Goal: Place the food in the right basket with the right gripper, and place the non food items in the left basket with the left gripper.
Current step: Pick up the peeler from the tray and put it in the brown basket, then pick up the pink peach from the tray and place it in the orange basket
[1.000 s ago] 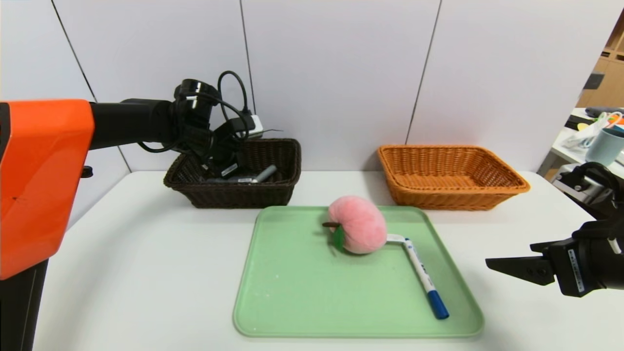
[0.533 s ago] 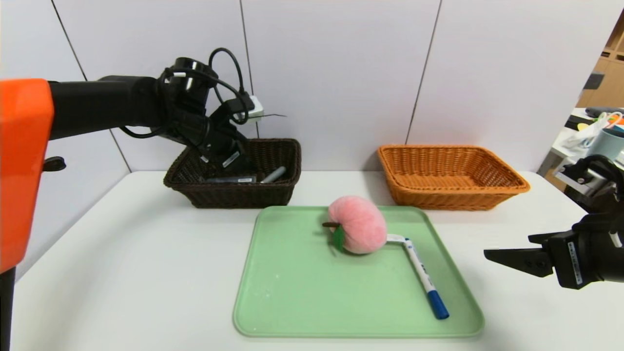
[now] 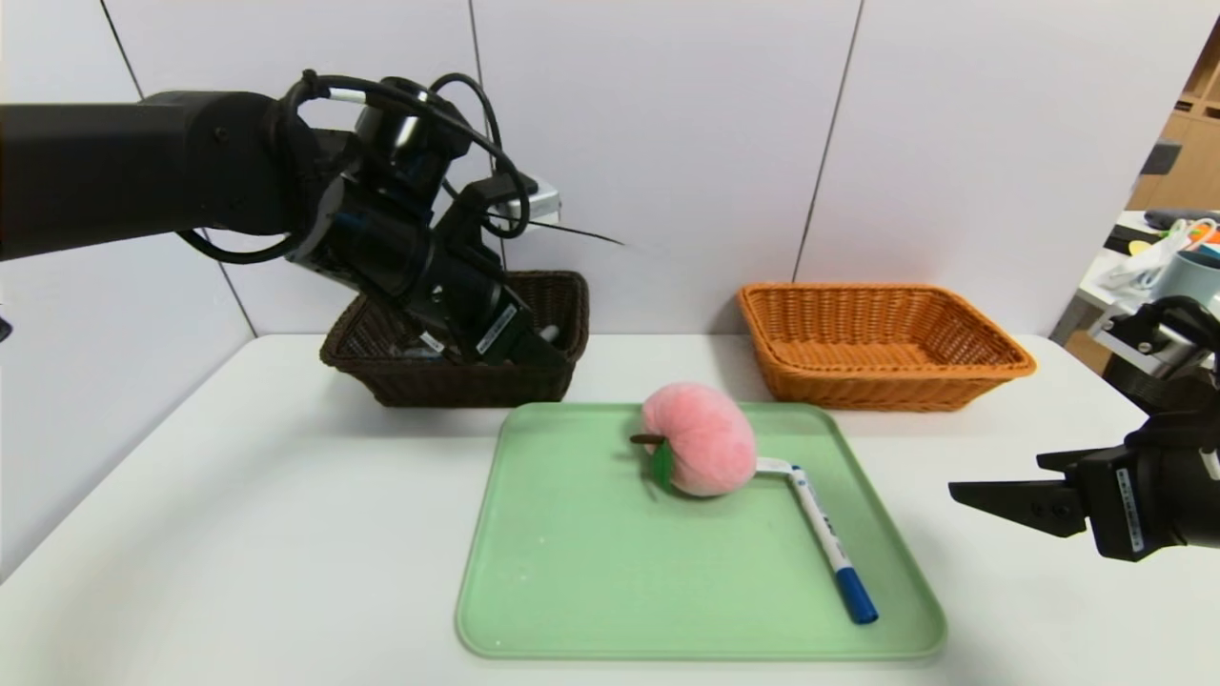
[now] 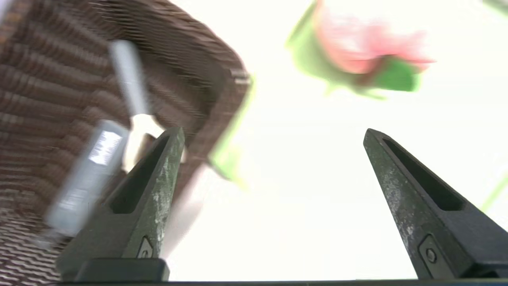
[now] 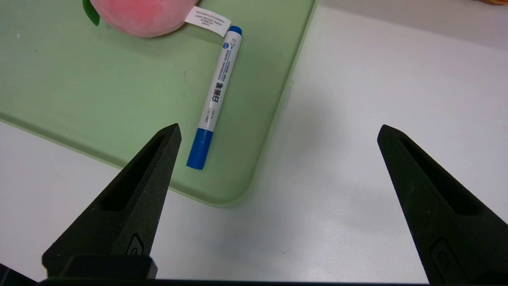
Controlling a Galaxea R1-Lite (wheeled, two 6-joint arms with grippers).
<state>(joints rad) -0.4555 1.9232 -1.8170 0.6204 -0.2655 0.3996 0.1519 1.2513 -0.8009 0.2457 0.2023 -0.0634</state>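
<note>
Left wrist view: spread left gripper [image 4: 274,133]; peeler [image 4: 137,111], mostly hidden in head view.
Right wrist view: spread right gripper [image 5: 279,127]; whiteboard marker [image 5: 214,97] nearby, inside tray's [image 5: 242,186] corner.

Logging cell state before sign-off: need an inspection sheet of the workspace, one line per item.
surface: white table; green tray on it
job's things: plush peach and marker on tray; peeler and grey case in dark basket; orange basket unfilled
clutter: nothing seen on table
grippers: left open at dark basket; right open, beside tray
cables: black, looped along left arm
surroundings: pale panels behind; cup on side table
</note>
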